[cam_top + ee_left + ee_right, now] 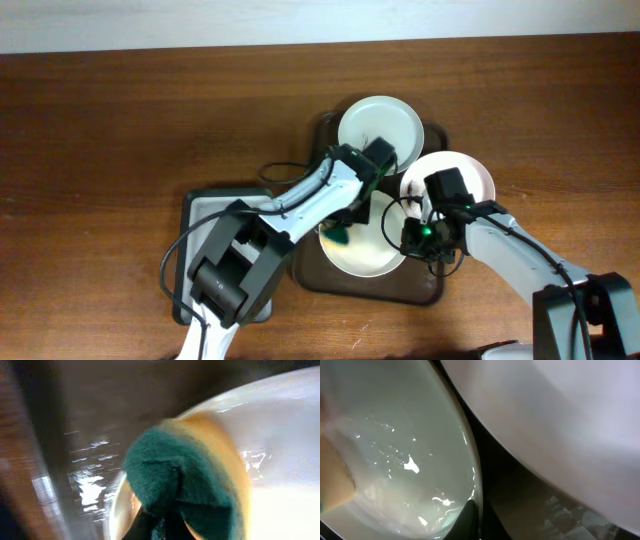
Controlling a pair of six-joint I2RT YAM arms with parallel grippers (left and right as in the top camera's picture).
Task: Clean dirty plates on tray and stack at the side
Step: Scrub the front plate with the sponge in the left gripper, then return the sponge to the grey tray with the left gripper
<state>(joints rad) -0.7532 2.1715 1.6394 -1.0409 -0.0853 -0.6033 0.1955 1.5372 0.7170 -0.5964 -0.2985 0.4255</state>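
1. The left gripper (347, 220) is closed on a green-and-yellow sponge (185, 485), which is pressed onto the nearest plate (368, 258).
2. The right gripper (418, 232) sits at that plate's right rim; it is closed.
3. The far plate (380, 125) and the right plate (462, 175) share the brown tray (428, 288) with it.

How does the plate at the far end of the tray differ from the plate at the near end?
The far plate shows almost whole; the near plate is partly hidden under the left arm and the right arm. A green and yellow sponge rests on the near plate, none on the far plate. Both are round, white and on the dark tray.
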